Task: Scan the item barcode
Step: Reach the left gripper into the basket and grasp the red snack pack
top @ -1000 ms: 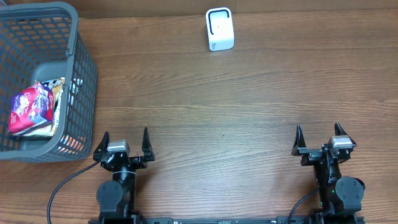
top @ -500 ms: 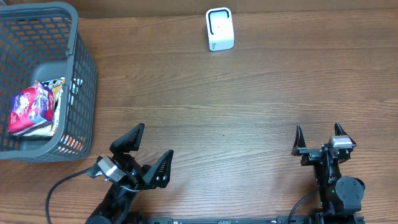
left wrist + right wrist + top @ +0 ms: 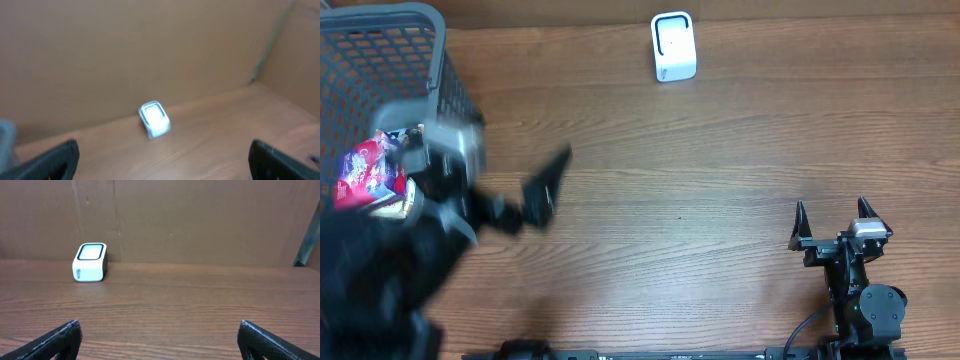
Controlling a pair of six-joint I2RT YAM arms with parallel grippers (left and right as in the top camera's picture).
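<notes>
Snack packet (image 3: 365, 170) is spotted lying inside the basket (image 3: 380, 18). It's reckoned to be light, soft and crinkly-slick, so a gentle pinch across a flat sealed edge would be favoured, with nothing crushed. The left fingers (image 3: 52, 161) are spread wide and empty, blurred just right of the basket. The right fingers (image 3: 50, 342) are spread too, parked well right of it. The scanner (image 3: 673, 47) is found well right of the basket as well.
</notes>
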